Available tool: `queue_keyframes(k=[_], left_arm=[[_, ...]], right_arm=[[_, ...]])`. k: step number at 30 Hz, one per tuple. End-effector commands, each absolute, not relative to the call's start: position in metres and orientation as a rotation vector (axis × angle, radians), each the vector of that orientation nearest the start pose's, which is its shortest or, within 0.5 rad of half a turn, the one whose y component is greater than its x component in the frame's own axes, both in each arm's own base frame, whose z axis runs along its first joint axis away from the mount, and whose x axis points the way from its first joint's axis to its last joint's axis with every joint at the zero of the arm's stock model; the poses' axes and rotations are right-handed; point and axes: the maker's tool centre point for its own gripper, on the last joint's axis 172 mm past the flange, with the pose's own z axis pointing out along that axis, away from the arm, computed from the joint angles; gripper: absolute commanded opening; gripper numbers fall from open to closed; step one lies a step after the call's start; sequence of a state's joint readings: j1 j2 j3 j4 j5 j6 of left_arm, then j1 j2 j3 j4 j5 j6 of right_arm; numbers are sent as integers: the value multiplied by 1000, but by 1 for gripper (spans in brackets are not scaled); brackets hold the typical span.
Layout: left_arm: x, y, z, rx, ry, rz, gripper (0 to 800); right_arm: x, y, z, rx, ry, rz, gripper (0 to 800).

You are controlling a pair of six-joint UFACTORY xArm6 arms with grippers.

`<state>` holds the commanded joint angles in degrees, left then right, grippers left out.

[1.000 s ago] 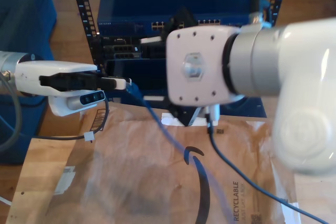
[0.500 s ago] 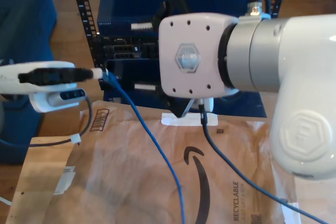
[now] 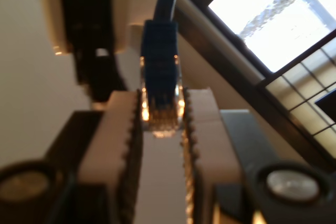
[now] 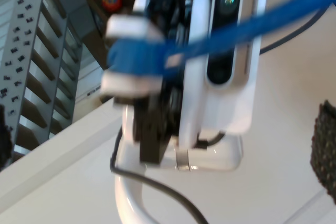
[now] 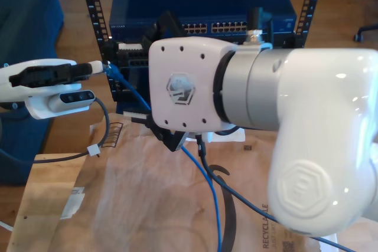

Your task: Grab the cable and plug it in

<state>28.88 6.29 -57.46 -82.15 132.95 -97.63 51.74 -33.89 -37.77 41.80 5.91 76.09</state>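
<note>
My first gripper [image 3: 161,129] is clamped on the translucent blue clip plug [image 3: 160,85] of the thin bright-blue Ethernet cable [image 5: 204,181], and is held level at the exterior view's left, beside the dark blue rack of network switches [image 5: 201,10]. The cable is draped down over the brown paper mailer [image 5: 147,199]. My second gripper is partly behind a large white arm [image 5: 260,104]; it is wide open. The second wrist view is blurred.
</note>
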Motion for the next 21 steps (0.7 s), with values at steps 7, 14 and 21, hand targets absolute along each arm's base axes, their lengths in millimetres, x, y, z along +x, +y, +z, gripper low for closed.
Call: queue_keyframes(k=[7,14,21], left_arm=[[362,-81,441,739,1346,-2115,22],[357,-83,442,750,1337,-2137,22],[351,-94,438,763,1347,-2173,22]], right_arm=[[347,375,453,-1611,1057,-80,745],[349,378,444,-1626,1064,-80,742],[350,380,447,-1623,1062,-80,743]])
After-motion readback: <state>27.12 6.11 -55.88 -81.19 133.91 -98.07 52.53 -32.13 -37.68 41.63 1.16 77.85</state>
